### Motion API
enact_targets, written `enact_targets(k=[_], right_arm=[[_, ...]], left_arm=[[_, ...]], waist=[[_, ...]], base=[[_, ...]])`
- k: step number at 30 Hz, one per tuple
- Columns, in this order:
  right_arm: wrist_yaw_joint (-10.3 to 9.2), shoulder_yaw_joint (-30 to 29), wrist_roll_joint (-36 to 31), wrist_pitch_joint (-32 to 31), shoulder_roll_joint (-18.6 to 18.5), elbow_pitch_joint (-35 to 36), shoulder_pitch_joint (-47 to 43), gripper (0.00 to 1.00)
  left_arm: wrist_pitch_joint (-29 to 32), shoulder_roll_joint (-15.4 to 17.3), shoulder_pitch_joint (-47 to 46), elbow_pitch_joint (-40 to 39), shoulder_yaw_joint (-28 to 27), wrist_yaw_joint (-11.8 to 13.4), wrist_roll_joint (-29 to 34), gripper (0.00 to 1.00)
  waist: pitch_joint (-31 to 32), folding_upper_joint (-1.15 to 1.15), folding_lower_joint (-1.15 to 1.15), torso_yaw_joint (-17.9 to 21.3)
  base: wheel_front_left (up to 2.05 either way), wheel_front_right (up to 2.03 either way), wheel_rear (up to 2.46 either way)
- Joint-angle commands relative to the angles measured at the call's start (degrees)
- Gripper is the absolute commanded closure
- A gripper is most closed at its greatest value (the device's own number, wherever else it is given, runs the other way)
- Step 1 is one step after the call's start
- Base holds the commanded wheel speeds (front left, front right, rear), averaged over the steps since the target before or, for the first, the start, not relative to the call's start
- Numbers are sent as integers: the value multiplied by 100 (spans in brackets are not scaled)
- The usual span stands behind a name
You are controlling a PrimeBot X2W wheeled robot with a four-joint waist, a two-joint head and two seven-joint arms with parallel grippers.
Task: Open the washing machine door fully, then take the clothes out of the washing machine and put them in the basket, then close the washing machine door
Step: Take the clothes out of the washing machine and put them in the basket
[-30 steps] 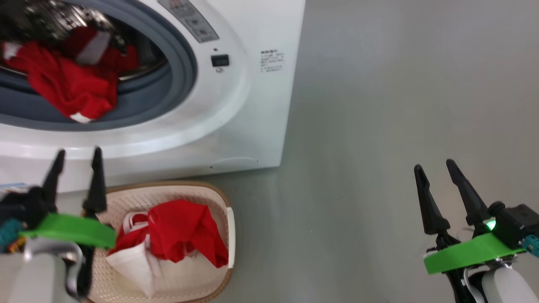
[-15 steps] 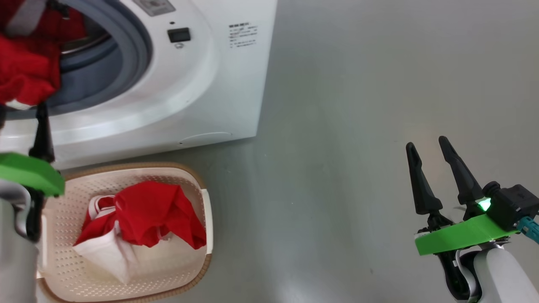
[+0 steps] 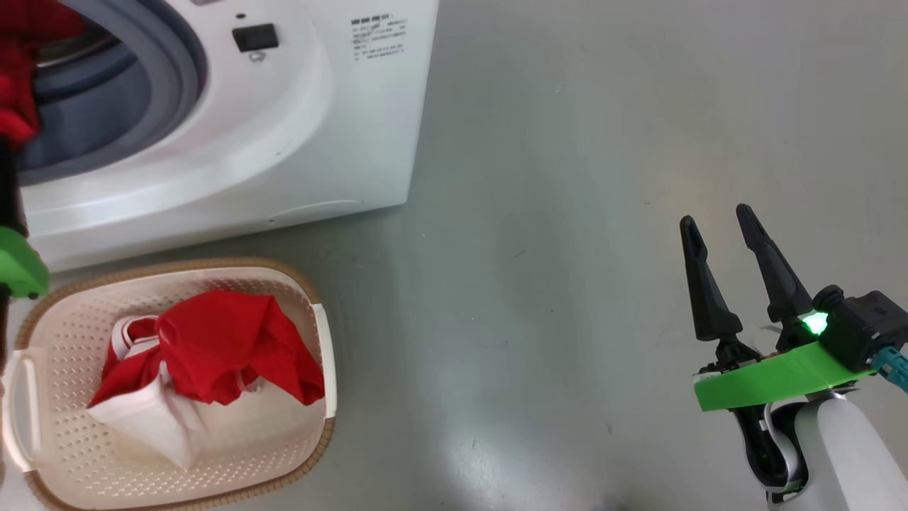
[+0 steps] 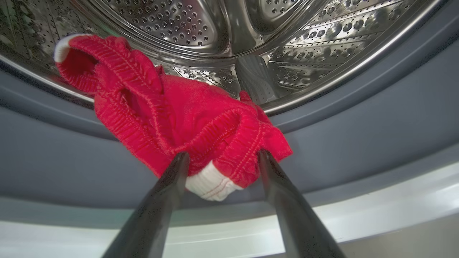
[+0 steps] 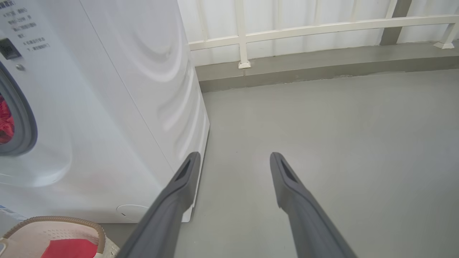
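Observation:
The washing machine stands at the upper left with its grey seal and drum showing; the washing machine door is out of view. Red clothes hang from the steel drum over the seal. My left gripper is open, its fingertips on either side of the garment's lower white-edged hem. In the head view one dark finger of it shows at the left edge. The basket sits on the floor before the machine, holding red and white clothes. My right gripper hangs open over bare floor at the right.
Grey floor stretches to the right of the machine. In the right wrist view a white railing on a low kerb runs along the back, and the machine's side panel is close on the left.
The head camera has swung, sliding the machine and the basket to the left. My left gripper has moved down to the drum opening. The right gripper has stayed open.

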State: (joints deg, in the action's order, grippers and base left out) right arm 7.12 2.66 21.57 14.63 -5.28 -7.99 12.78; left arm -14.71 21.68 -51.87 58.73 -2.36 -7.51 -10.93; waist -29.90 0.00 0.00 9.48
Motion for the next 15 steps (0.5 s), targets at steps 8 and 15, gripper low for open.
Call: enact_targets(k=[8,15], right_arm=[[36,127,-39,37,-1,169,72,0],[36,166,-40,37,26,154,143,0]], left_arm=[[-29,361,-333,121,110,23,193,0],[-29,353,-461,236,263,9,190,100]], waist=[[-181,0,0,58],[-189,0,0,79]], base=[[0,0,0],[0,0,0]])
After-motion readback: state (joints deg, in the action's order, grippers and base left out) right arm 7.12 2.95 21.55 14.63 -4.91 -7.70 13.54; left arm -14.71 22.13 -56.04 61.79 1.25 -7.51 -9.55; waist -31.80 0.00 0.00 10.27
